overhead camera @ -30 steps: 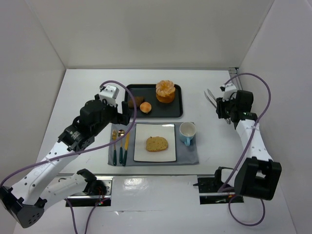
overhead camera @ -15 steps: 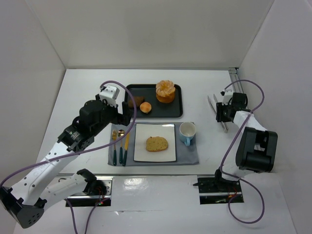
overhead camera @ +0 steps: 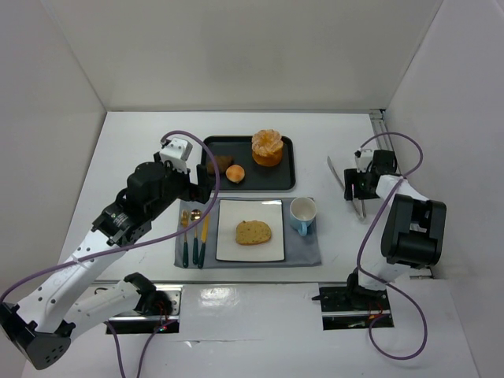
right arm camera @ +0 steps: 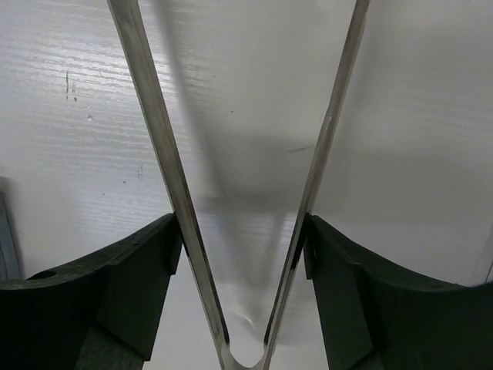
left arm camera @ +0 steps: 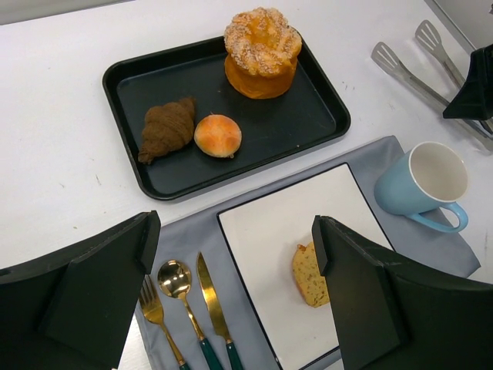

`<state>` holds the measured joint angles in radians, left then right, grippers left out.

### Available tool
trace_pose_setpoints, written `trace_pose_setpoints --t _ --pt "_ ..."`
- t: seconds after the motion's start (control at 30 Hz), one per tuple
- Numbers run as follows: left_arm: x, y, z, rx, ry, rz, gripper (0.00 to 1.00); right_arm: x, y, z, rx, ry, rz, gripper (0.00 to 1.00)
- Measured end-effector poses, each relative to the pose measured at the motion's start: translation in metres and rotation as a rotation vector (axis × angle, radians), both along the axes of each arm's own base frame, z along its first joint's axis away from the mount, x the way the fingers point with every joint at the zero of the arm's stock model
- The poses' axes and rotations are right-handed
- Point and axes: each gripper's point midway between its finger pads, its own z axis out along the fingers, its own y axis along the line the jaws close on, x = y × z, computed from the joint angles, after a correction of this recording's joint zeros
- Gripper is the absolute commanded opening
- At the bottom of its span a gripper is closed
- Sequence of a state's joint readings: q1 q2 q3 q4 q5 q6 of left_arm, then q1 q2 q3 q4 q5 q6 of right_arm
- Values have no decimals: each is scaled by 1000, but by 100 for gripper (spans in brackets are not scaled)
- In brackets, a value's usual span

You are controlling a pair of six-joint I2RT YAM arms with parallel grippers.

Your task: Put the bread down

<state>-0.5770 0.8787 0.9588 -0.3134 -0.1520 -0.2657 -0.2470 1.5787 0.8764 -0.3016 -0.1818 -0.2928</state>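
Observation:
The bread (overhead camera: 253, 231) is a golden-tan speckled slice lying flat on the white square plate (overhead camera: 228, 248). In the left wrist view the bread (left arm camera: 310, 276) is partly hidden behind my right finger, on the plate (left arm camera: 285, 223). My left gripper (overhead camera: 206, 183) is open and empty, hovering over the placemat's left part, above the plate edge (left arm camera: 233, 235). My right gripper (overhead camera: 356, 187) is at the right of the table, its fingers pressed on the two arms of metal tongs (overhead camera: 337, 172). The right wrist view shows the gripper (right arm camera: 243, 247) around the spread tongs (right arm camera: 154, 116).
A black tray (overhead camera: 283, 177) behind the plate holds a tall ridged orange pastry (overhead camera: 267, 147), a small round bun (overhead camera: 235, 174) and a dark croissant (left arm camera: 168, 127). A blue cup (overhead camera: 302, 213) stands right of the plate. Gold cutlery (overhead camera: 194, 228) lies on the grey placemat (overhead camera: 303, 253).
My right arm has folded back toward its base and the gripper with the tongs has moved down and slightly nearer. The left arm and the bread have not moved.

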Motion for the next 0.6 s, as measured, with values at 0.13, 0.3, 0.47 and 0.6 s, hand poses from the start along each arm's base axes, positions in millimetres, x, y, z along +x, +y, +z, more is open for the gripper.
trace_pose_setpoints --t 0.13,0.3,0.47,0.6 --pt "0 0 0 0 0 0 100 -4 -2 -1 25 10 -9 79" --pt "0 0 0 0 0 0 100 -8 -9 -1 48 14 -28 81" --pt "0 0 0 0 0 0 100 -13 -10 4 71 13 -31 83" --pt "0 0 0 0 0 1 100 -18 -9 41 68 -70 -18 100"
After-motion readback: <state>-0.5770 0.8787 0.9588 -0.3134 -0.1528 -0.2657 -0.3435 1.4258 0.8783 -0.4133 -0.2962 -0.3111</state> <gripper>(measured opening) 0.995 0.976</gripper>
